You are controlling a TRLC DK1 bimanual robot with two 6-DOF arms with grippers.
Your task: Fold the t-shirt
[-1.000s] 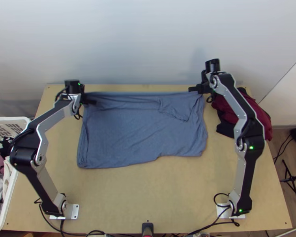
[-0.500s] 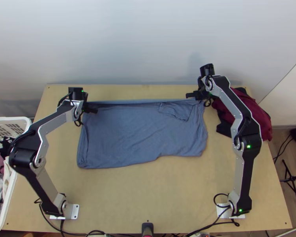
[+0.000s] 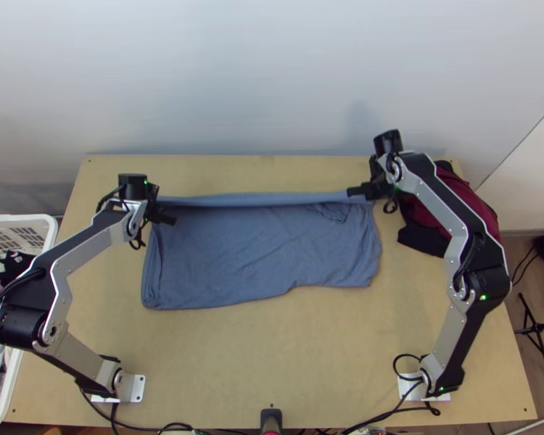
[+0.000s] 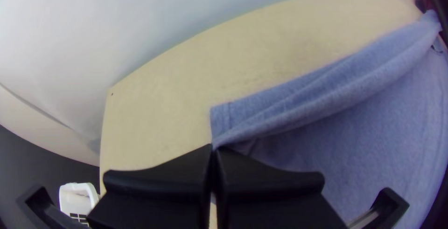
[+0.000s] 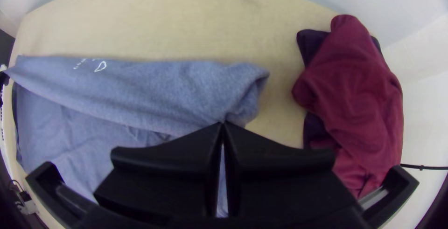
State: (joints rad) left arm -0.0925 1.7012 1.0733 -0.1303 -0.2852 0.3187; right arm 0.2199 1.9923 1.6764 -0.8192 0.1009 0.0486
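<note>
Pale wall [image 3: 272, 80] rises behind the wooden table [image 3: 272, 362] in the top view, where your blue t-shirt [image 3: 236, 254] lies folded mid-frame, its upper edge drawn taut, likely to keep the next fold even. In the left wrist view, your left end effector [image 4: 213, 147] clamps that edge at lower centre; in the right wrist view, your right end effector [image 5: 223, 122] pinches its other end.

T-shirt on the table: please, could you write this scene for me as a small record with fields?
Item: blue t-shirt
Surface: light wooden table
Shape: long raised fold at far side, remainder lying flat
Left tool: shut on fold's left end
Right tool: shut near fold's right end
Right of t-shirt: dark red cloth
Left of table: white basket with clothes
</note>
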